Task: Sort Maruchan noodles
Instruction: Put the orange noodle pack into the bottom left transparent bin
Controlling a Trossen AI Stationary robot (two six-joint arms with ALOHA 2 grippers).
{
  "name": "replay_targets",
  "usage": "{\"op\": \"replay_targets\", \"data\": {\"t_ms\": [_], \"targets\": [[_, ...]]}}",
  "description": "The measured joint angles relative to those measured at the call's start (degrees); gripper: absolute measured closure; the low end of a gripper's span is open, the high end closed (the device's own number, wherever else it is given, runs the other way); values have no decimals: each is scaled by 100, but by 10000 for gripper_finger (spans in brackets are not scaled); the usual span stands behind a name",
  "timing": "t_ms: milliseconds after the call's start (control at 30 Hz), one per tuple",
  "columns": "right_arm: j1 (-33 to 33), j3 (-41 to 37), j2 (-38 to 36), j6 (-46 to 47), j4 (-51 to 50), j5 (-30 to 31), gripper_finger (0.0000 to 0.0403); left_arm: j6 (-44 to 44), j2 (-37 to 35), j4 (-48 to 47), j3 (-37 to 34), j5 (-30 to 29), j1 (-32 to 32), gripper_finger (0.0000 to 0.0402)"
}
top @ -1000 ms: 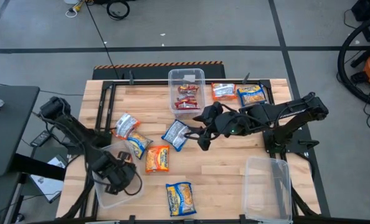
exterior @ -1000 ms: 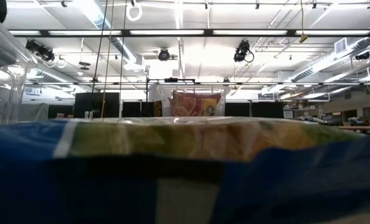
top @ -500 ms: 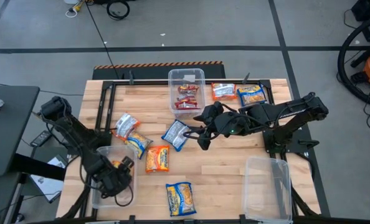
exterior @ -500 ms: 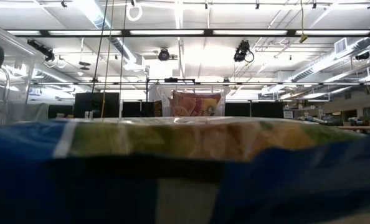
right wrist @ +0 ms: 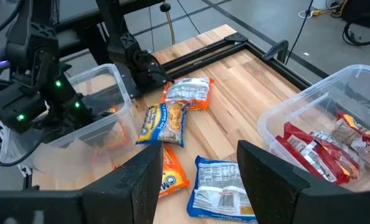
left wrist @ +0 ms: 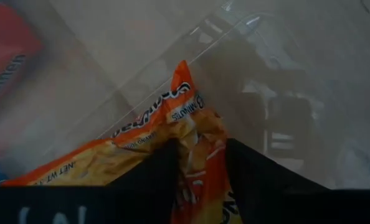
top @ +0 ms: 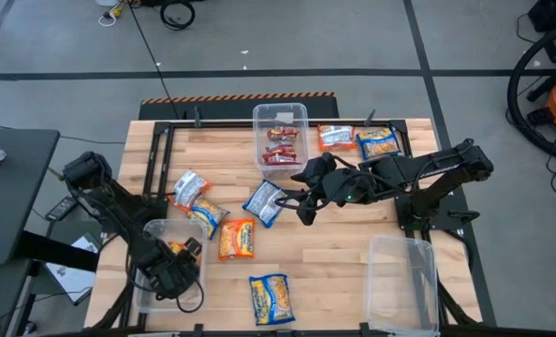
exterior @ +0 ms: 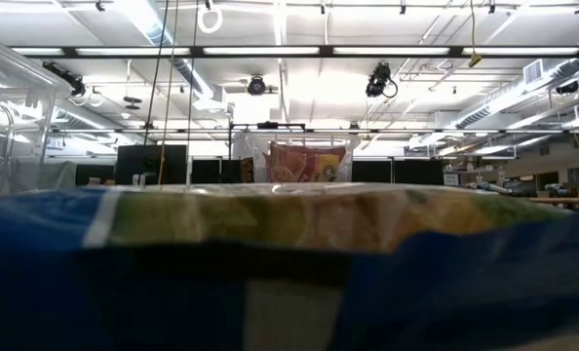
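My left gripper (top: pixel 170 269) is inside a clear bin (top: pixel 147 234) at the near left, closing on an orange noodle packet (left wrist: pixel 191 118). My right gripper (top: pixel 302 213) is open and empty at the table's middle, just right of a blue-and-white packet (top: pixel 264 201) that lies flat on the wood; that packet also shows in the right wrist view (right wrist: pixel 225 190). Several more packets lie flat: orange-and-white (top: pixel 191 187), blue-yellow (top: pixel 209 216), orange (top: pixel 238 239), blue-yellow (top: pixel 270 298). A blue-yellow packet (exterior: pixel 289 263) fills the low view's front. My left gripper has the orange packet between its two fingers (left wrist: pixel 163 168), on a crumpled part (left wrist: pixel 197 158) short of one end. That end (left wrist: pixel 185 87) sticks out past the fingertips toward the bin's clear wall. The fingers come from above into the bin.
A clear bin (top: pixel 280 117) with red packets stands at the far middle. An orange packet (top: pixel 334 138) and a blue-yellow packet (top: pixel 379 142) lie at the far right. An empty clear bin (top: pixel 404 281) stands at the near right. Black rails frame the table.
My left gripper has gone down into the near-left bin and a little toward the table's left edge, now closing on the orange packet. The bin has slid a little toward the left edge.
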Motion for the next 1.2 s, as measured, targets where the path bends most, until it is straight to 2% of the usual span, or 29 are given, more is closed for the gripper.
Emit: {"op": "replay_targets", "data": {"t_ms": [133, 333, 467, 667, 933, 1100, 1200], "targets": [[0, 0, 0, 0, 0, 0, 192, 27, 18, 0, 0, 96, -12, 294], [-4, 0, 0, 0, 0, -2, 192, -273, 17, -5, -4, 144, -42, 388], [-4, 0, 0, 2, 2, -2, 192, -538, -107, -368, 195, 220, -38, 395], [-11, 0, 0, 2, 5, -2, 192, -590, -721, -1033, 1039, 220, -39, 398], [-11, 0, 0, 7, 11, -131, 192, -1158, -1712, -827, 1163, 341, -38, 400], [-11, 0, 0, 7, 16, -153, 192, -387, -2176, -566, 1163, 587, 5, 400], [-11, 0, 0, 4, 16, -155, 192, 178, -2279, -575, 1073, 1292, 355, 400]]}}
